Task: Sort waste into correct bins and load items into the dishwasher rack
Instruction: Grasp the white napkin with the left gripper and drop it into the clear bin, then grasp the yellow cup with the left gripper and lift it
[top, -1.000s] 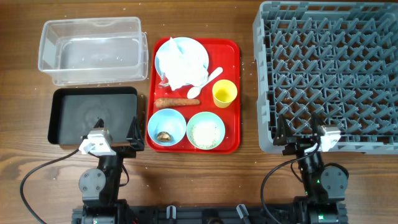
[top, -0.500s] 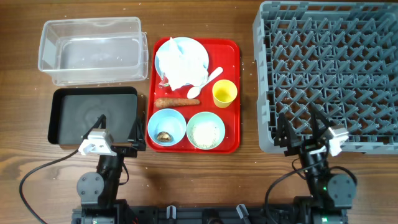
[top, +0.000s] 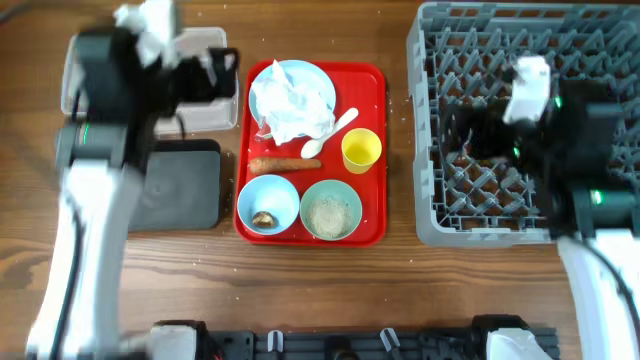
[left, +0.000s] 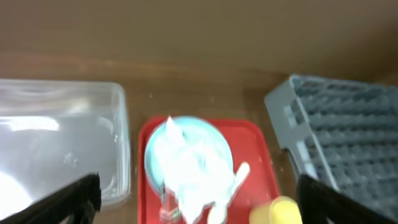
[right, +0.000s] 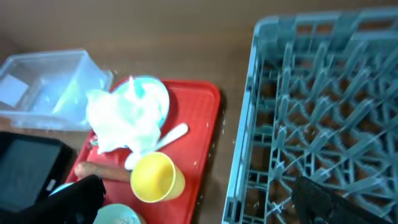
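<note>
Brown wooden tabletop (top: 400, 290) under everything, both arms raised above it and blurred in the overhead view.

Biggest by far: large square grey plastic crate with upright pegs (top: 470, 60) at the right, no dishes seen in it, partly hidden beneath the right arm. Could snag a finger on those pegs if lowered blind.

Next, flat red serving tray (top: 372, 100) in the middle, carrying all waste and dishes. Could slide and shed its load if struck at the rim.

At the left, clear plastic rectangular tub (left: 56, 130) and, nearer the robot, shallow black rectangular tray (top: 185, 185), both largely covered by the left arm from above. Close together, so wrong-bin drops quite possible.

Left gripper (left: 198, 183) spread wide, holding nothing, looking down on round pale blue plate (top: 318, 85). Right gripper (right: 199, 183) likewise spread and empty, with red tray and crate both in its view. Might collide if both sent to the tray together.

Crumpled white tissue paper (top: 285, 105) heaped on the plate. Might drag the plate along if pinched too deep.

Left small pale blue bowl (top: 250, 195) and right small pale blue bowl (top: 352, 200) at the tray's front, touching or nearly so. Hard to grip one without nudging the other.

Small yellow cup (top: 361, 150) upright, light, prone to toppling.

Orange carrot piece (top: 285, 164) between plate and bowls, apt to roll from a loose pinch.

White plastic spoon (top: 332, 130) resting against the plate's edge, easily flicked off.

Small brown food scrap (top: 264, 217) in the left bowl, tiny enough to miss.

White rice grains (top: 331, 212) in the right bowl, sure to scatter if tipped short of a bin.
</note>
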